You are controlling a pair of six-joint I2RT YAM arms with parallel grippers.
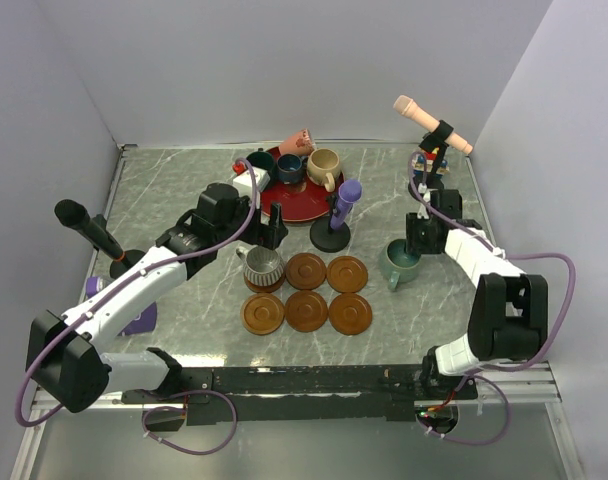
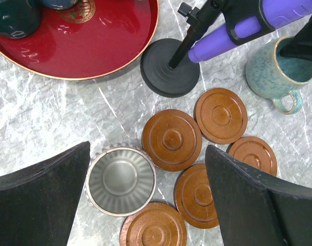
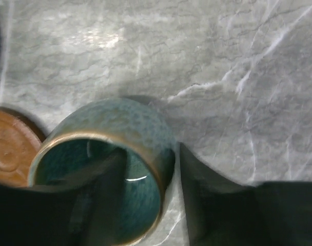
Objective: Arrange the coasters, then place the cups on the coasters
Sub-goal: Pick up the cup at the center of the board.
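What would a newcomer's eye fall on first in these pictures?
Probably the glossy red plate at the table's far centre, crowded with cups. Next, the brown coasters laid in two rows mid-table, with a grey ribbed cup at their far-left corner. On the right, the right gripper straddles the teal cup's rim.

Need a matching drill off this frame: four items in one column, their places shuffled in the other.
Items
1. grey ribbed cup
2. teal cup
3. beige cup
4. purple microphone

Places
A. on the red plate
B. on a black base, just right of the plate
C. far-left corner of the group of coasters
D. off the coasters, right claw astride its rim

Pairs: 1-C; 2-D; 3-A; 4-B
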